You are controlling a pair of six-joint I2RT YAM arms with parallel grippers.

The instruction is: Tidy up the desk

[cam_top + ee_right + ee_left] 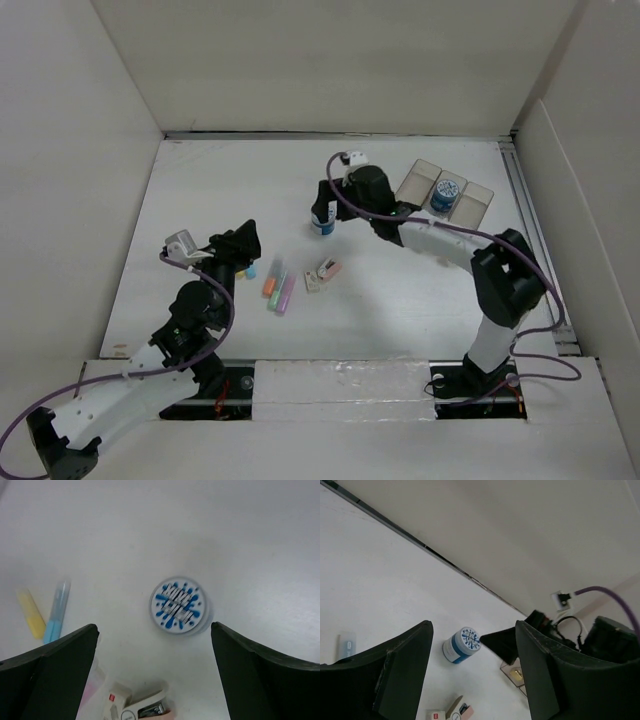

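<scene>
Because the blue-and-white tub (179,605) stands loose on the desk (230,190), I hold my right gripper (154,630) over it, jaws wide to straddle it; its twin (446,193) sits in the clear tray (425,175). My left gripper (472,627) hangs partly open, empty, near the highlighters (278,285).

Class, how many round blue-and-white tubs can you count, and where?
2. One blue-and-white tub stands on the desk, left of the clear tray; the other sits in its middle compartment. None seems hidden.
</scene>
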